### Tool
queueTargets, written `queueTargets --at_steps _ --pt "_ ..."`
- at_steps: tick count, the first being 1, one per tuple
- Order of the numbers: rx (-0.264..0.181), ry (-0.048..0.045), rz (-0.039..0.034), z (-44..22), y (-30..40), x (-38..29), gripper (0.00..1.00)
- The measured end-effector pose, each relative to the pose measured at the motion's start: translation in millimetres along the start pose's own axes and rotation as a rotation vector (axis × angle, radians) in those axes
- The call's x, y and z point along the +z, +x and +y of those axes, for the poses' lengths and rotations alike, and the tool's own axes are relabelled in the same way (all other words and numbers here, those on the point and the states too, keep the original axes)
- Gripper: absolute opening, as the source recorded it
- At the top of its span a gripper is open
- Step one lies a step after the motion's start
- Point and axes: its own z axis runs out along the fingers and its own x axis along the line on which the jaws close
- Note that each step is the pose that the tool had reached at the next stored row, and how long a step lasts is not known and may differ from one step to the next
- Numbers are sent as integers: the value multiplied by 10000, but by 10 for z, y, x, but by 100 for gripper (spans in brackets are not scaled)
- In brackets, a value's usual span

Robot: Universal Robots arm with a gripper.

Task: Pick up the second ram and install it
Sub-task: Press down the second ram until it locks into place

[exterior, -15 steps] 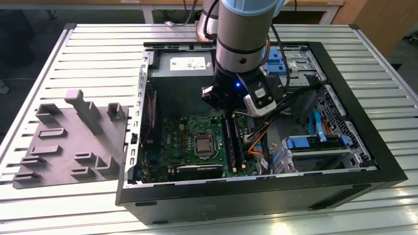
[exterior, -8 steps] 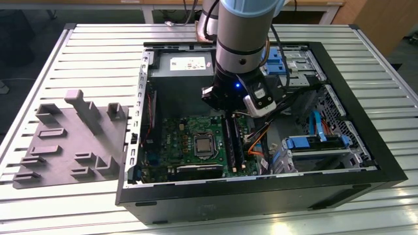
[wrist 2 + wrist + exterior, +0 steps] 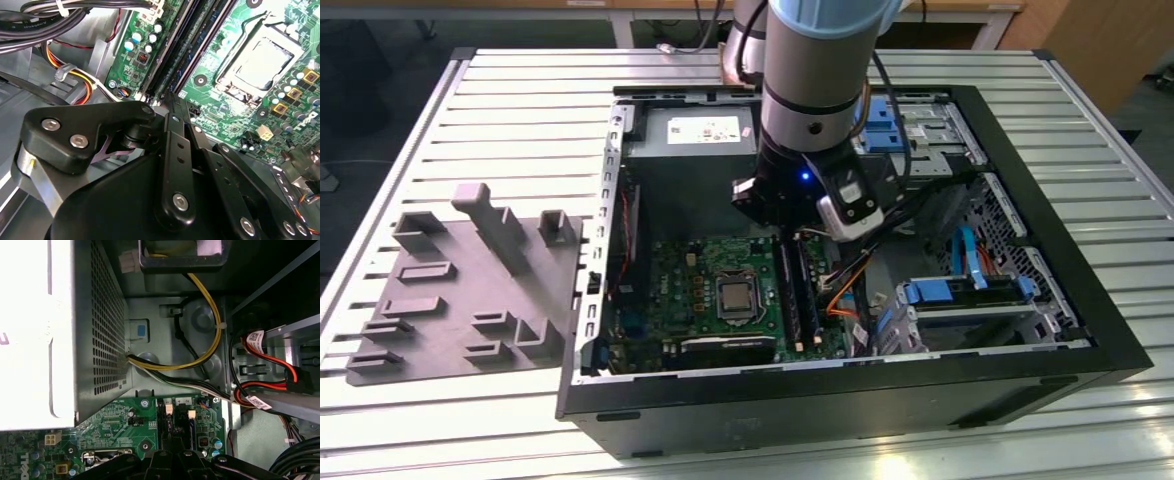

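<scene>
gripper [image 3: 790, 232] is seen lowered inside the open computer case [image 3: 1067, 330], just above the far end of the memory slots [image 3: 795, 292] on the motherboard [image 3: 707, 300], beside the processor socket [image 3: 735, 296]. in both wrist views its black linkages are drawn together to a narrow tip over the slot ends, and the fingertips themselves are closed on nothing.

the second ram [image 3: 197, 42] is judged to be the thin dark green board standing edge-up in the slots next to the socket, running away from the tip; which of the sticks seated there counts as the second cannot be settled.

for this step to be done well, the stick should be kept square to its slot along the whole length, and pressure should be applied straight down and evenly, so that neither end rides higher than the other. the bundle of yellow and black cables [image 3: 200, 340] and the orange wires [image 3: 847, 290] near the slots should be kept clear of the wrist.

several things are hard to make out. the latches at the slot ends are hidden under the gripper, so full seating cannot be confirmed. contact between tip and board is not visible. the grey fixture [image 3: 460, 285] on the table [image 3: 520, 100] to the exterior view's left is well apart from the work.
</scene>
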Motion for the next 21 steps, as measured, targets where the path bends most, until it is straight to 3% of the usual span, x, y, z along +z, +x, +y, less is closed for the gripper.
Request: queueTargets --at_steps 21 --pt "0 -1 2 16 3 59 11"
